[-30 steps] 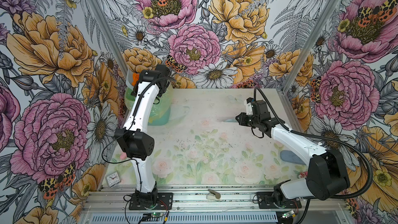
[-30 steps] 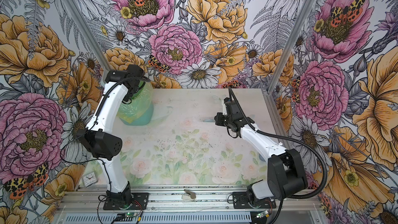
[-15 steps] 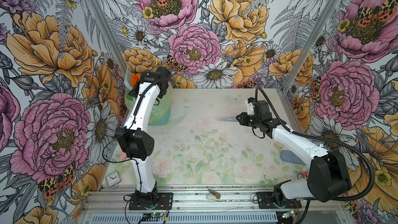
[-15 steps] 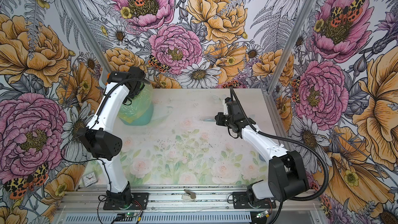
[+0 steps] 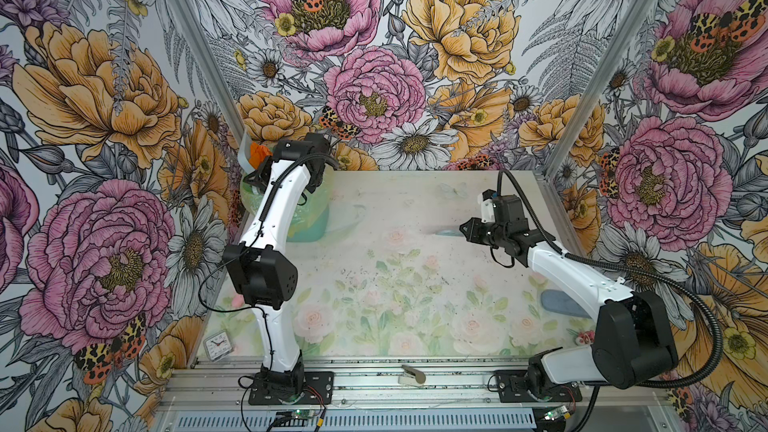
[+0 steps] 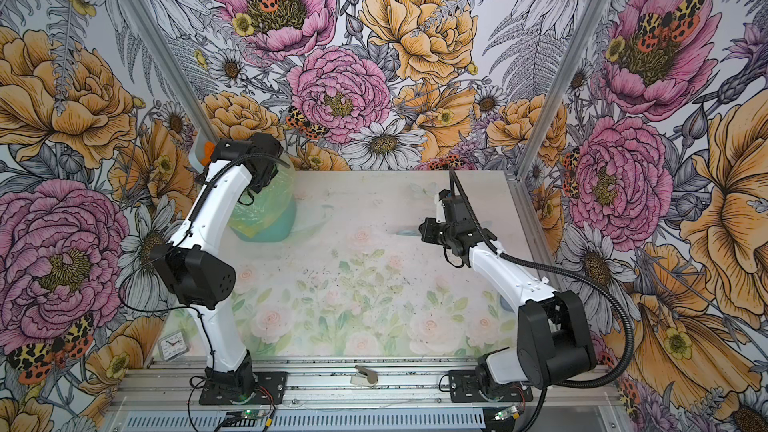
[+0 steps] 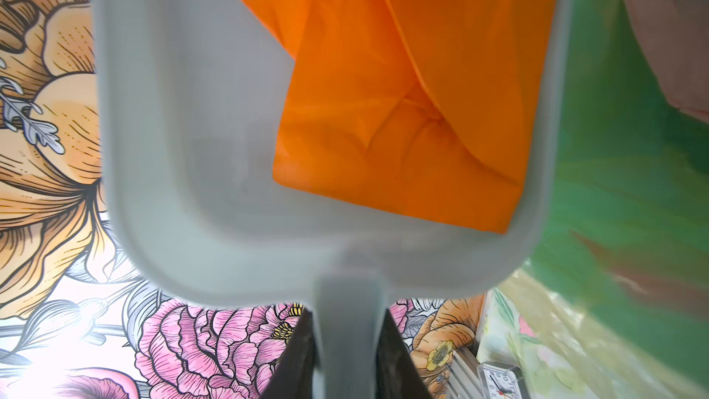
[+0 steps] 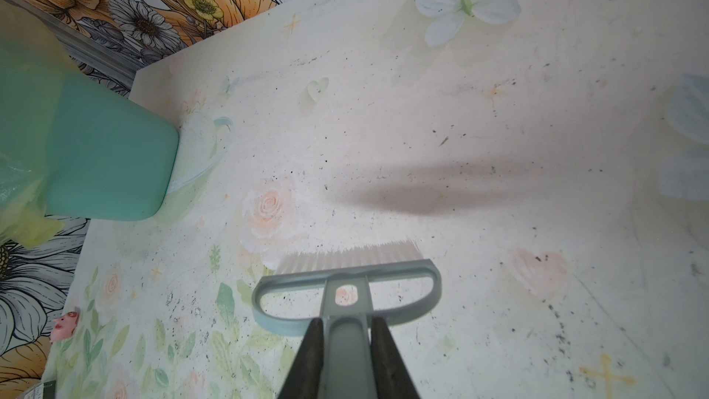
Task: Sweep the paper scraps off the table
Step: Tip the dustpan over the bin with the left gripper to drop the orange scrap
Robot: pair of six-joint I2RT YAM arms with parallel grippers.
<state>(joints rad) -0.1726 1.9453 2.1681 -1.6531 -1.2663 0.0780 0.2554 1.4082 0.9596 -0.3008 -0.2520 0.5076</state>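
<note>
Over at the upper left of both top views: pinching the dustpan by its handle with the left gripper, fingers pressed tight on either side. Carrying an orange paper scrap in the pan, wedged against one side wall. Raised beside the green bin with its clear liner, at the far left corner of the table.

Across to the right centre: clamping the brush by its handle with the right gripper, fingers squeezing it from both sides. Pointing the pale bristles out over bare tabletop and throwing a dark shadow just beyond them.

Down in the lower left of the right wrist view: spotting a pink pig figurine at the table's edge by the wall, well apart from the brush. Noting fine dark specks across the middle.
</note>
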